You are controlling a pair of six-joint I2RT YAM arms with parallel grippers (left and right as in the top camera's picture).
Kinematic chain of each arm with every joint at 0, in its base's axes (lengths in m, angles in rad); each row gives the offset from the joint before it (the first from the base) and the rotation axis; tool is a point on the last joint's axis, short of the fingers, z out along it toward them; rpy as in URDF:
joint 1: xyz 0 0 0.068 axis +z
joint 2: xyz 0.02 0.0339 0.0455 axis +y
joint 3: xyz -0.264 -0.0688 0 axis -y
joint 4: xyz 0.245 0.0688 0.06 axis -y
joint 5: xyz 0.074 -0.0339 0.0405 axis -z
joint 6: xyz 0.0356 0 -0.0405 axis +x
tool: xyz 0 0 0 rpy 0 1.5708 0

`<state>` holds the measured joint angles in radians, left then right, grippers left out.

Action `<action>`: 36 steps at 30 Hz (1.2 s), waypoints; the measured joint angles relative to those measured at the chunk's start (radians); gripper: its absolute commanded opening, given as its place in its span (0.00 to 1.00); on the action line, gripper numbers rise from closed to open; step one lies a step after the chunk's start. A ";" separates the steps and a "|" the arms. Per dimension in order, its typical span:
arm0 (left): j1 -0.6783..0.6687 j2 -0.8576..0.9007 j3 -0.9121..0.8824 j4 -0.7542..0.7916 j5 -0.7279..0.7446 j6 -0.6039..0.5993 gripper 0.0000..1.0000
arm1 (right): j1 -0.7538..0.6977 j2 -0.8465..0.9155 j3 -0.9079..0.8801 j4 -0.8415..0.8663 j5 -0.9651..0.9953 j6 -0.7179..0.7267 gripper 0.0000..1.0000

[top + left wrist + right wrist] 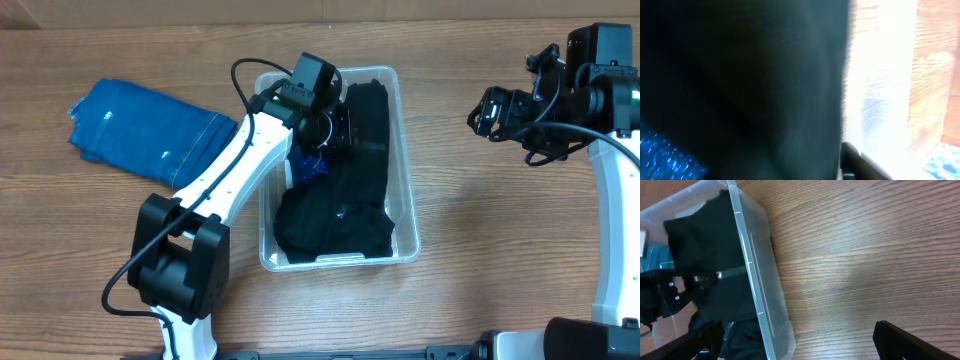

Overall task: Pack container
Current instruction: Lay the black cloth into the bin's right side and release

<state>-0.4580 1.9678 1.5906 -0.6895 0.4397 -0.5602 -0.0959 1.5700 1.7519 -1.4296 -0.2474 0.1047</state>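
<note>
The clear container [406,170] stands mid-table with a black garment [340,215] piled inside and a bit of blue [308,166] showing beside it. My left gripper [338,130] is down inside the container. In the left wrist view the black garment [750,85] fills the frame right up to my one visible finger, and the gripper looks partly open. My right gripper [486,114] hovers open and empty over bare table to the right of the container. The right wrist view shows the container's wall [757,280] and the garment [705,240].
Folded blue jeans [145,127] lie on the wooden table [470,220] to the left of the container, behind my left arm. The right arm's base stands at the right edge.
</note>
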 measured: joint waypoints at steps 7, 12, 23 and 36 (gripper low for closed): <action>0.035 -0.002 0.019 0.011 -0.042 0.063 0.78 | 0.000 0.000 0.000 0.001 0.000 0.000 1.00; 0.027 -0.095 0.024 0.021 -0.206 0.185 0.04 | 0.000 0.000 0.000 0.001 0.000 0.000 1.00; -0.066 -0.032 0.056 0.026 -0.288 0.397 0.05 | 0.000 0.000 0.000 0.005 0.000 0.000 1.00; -0.063 0.136 0.142 -0.177 -0.363 0.414 0.82 | 0.000 0.000 0.000 0.004 0.000 0.000 1.00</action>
<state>-0.5213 2.1036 1.7329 -0.8669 0.0765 -0.1467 -0.0959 1.5700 1.7519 -1.4258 -0.2474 0.1043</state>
